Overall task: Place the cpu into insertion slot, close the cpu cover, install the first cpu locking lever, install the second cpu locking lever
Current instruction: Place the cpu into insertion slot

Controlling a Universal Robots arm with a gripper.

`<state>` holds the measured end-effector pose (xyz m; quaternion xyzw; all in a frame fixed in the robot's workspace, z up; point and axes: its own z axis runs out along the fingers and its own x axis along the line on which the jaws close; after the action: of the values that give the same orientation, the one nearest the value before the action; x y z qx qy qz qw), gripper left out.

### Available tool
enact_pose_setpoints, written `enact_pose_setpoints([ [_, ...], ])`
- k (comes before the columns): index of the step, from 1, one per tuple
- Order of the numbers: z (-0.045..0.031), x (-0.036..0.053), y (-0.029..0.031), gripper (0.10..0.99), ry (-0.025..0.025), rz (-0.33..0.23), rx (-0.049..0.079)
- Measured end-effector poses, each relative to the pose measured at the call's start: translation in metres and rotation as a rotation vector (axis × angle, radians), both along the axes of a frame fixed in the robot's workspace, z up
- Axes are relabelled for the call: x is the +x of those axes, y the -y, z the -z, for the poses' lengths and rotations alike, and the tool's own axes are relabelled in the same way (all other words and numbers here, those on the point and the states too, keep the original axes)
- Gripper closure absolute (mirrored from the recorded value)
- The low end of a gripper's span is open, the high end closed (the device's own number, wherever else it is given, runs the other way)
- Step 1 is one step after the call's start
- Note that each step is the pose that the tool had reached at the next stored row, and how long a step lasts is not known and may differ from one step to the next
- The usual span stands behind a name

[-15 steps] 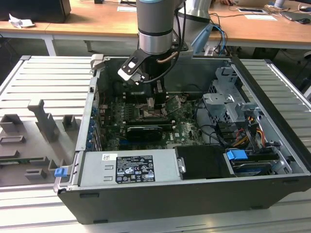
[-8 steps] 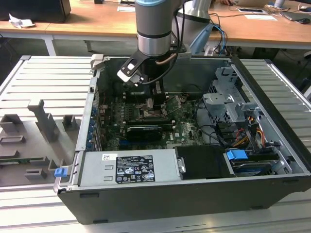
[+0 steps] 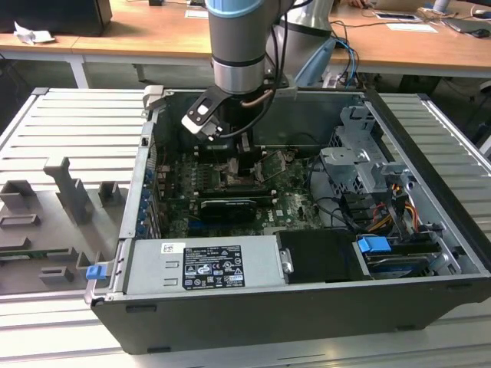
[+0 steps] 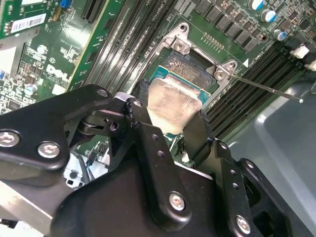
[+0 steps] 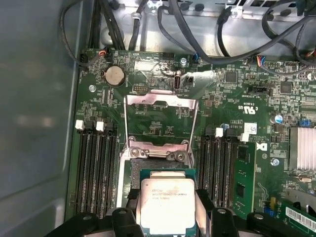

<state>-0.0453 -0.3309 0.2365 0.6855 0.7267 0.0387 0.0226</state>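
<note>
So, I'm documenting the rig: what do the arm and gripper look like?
The arm is a grey cylinder with a light-blue band and a silver ring, a dark cable looping beside it. The gripper is black, angular linkage plates with silver screws.

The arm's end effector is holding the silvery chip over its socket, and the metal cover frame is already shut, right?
No: the cpu cover is swung open, as the first wrist view shows. The end effector does hold the cpu over the insertion slot.
</note>
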Motion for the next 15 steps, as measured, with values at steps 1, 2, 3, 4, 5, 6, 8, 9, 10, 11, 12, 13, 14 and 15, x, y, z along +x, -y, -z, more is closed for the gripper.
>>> enact_pose_setpoints([
  [1, 0.0018, 0.0, -0.0006, 0.561, 0.0, 0.008, 0.0],
  [2, 0.0032, 0.0, -0.0009, 0.561, 0.0, 0.017, 0.0],
  [3, 0.0043, -0.0001, -0.0012, 0.561, -0.0001, 0.023, 0.0],
  [4, 0.0054, -0.0003, -0.0014, 0.561, -0.0001, 0.029, 0.0],
  [5, 0.0064, -0.0008, -0.0015, 0.561, 0.0, 0.031, 0.0],
  [6, 0.0077, -0.0017, -0.0019, 0.561, 0.0, 0.031, 0.0],
  [8, 0.0096, -0.0026, -0.0029, 0.561, -0.0001, 0.031, 0.001],
  [9, 0.0103, -0.0027, -0.0037, 0.561, -0.0001, 0.031, 0.001],
  [10, 0.0111, -0.0028, -0.0046, 0.561, 0.0, 0.031, 0.001],
  [11, 0.0124, -0.0028, -0.0059, 0.561, -0.0001, 0.031, 0.001],
  [12, 0.0139, -0.0028, -0.0074, 0.561, -0.0001, 0.033, 0.001],
  [13, 0.0154, -0.0028, -0.0082, 0.561, 0.0, 0.036, 0.001],
  [14, 0.0173, -0.0028, -0.0088, 0.561, -0.0001, 0.046, 0.001],
  [15, 0.0185, -0.0028, -0.0091, 0.561, -0.0001, 0.053, 0.001],
])
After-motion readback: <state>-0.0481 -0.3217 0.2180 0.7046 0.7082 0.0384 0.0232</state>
